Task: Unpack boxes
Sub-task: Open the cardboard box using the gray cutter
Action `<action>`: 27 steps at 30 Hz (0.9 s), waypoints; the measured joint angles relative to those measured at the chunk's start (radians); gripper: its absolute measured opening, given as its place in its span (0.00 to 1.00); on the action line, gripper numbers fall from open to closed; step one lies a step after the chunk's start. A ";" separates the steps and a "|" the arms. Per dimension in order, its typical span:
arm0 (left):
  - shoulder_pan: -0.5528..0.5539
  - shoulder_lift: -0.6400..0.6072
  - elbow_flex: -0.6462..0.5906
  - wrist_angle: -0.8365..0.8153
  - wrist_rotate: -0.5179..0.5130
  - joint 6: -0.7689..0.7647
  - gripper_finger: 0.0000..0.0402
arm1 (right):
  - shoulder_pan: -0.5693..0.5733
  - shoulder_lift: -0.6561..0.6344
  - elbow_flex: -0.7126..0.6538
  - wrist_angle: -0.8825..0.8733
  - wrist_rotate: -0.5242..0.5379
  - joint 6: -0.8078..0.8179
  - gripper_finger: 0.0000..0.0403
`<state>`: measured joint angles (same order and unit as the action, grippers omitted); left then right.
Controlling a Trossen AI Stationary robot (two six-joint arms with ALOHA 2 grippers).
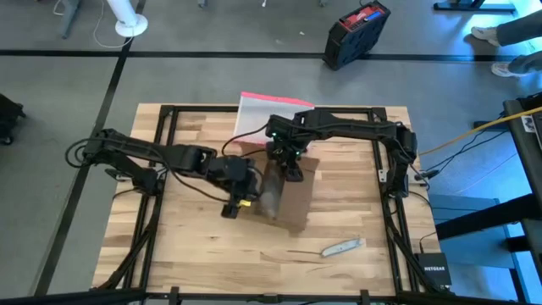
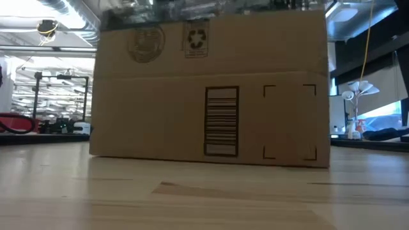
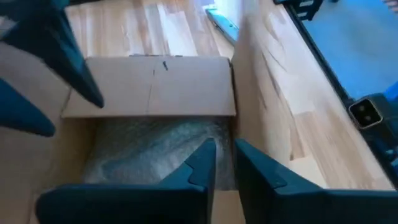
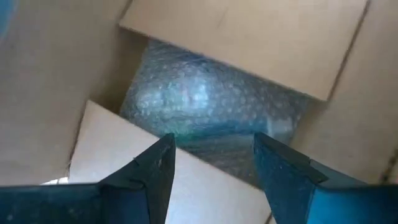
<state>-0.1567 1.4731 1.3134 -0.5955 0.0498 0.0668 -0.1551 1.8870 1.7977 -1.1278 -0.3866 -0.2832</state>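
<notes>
Bubble wrap is seen inside the open cardboard box [image 1: 284, 191], which lies mid-table with its long axis running from far edge to near edge, the right gripper [image 4: 214, 165] held spread above it and the left gripper [image 3: 225, 163] narrowly parted over its wall.

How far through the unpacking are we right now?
Done: the brown corrugated cardboard box has its flaps open. In hand: both tools sit over the opening, the right tool open above the bubble-wrapped bundle, the left tool at the box's edge. Left: the bundle is still inside, nothing gripped.
</notes>
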 joint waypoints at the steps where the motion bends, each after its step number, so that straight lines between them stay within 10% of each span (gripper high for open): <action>1: 0.001 0.000 0.007 -0.006 0.000 -0.006 0.14 | 0.000 0.000 0.000 -0.001 0.000 -0.015 0.51; 15: 0.130 -0.001 -0.002 -0.344 -0.018 -0.218 0.21 | 0.066 0.036 -0.040 -0.002 -0.013 -0.324 0.51; 27: 0.165 0.002 -0.138 -0.248 0.071 -0.312 0.21 | 0.105 0.145 -0.078 -0.084 0.028 -0.347 0.51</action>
<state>0.0086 1.4756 1.1755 -0.8438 0.1212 -0.2457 -0.0503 2.0317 1.7199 -1.2121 -0.3589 -0.6300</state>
